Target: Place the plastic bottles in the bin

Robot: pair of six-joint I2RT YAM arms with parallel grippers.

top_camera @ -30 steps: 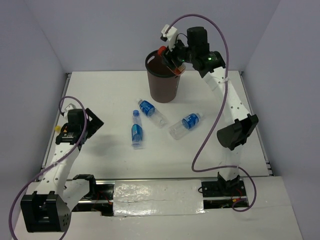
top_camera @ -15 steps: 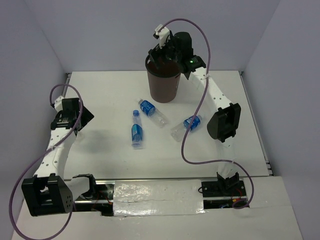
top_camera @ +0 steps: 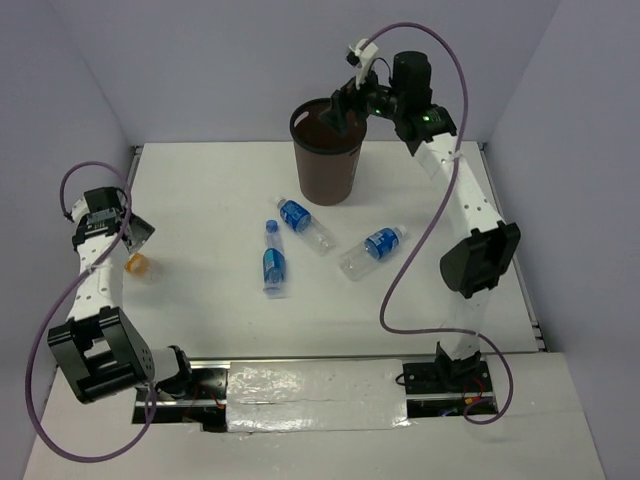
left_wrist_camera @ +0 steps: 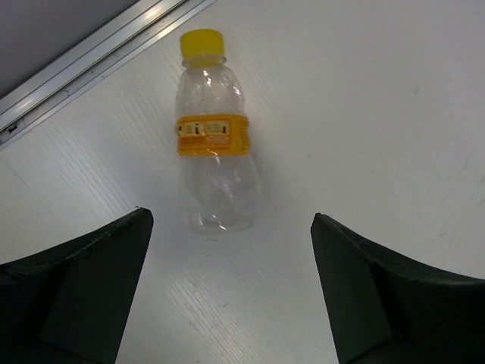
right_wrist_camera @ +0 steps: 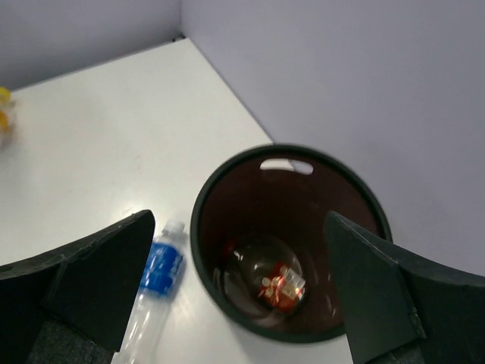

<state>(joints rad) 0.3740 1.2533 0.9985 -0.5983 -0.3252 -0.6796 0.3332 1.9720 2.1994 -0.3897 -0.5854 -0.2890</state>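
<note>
While I watch the overhead feed, the bin (top_camera: 326,176) stands upright at the far side of the white table (top_camera: 200,190), and the right gripper (top_camera: 343,108) hangs over its mouth. Three clear water bottles with blue labels lie on their sides on the near side of the bin. The middle bottle (top_camera: 305,226) is closest to its base and the left bottle (top_camera: 272,258) lies just beyond that. The right bottle (top_camera: 370,250) lies apart from both. The left gripper (top_camera: 130,230) is well away from the bin at the table's left edge, just beside a yellow-capped bottle (top_camera: 140,265).

On the left wrist feed, that bottle is clear with a yellow label and lies flat beside the metal edge rail (left_wrist_camera: 91,64). My fingers (left_wrist_camera: 83,296) are spread wide to either side of its base, touching nothing.

On the right wrist feed, I look straight down into the bin. A clear red-labelled bottle (right_wrist_camera: 273,277) lies at its bottom. One blue-labelled bottle (right_wrist_camera: 155,284) lies on the table just outside the rim; I cannot tell which of the three it is. These fingers are also fully spread, with nothing held.
</note>
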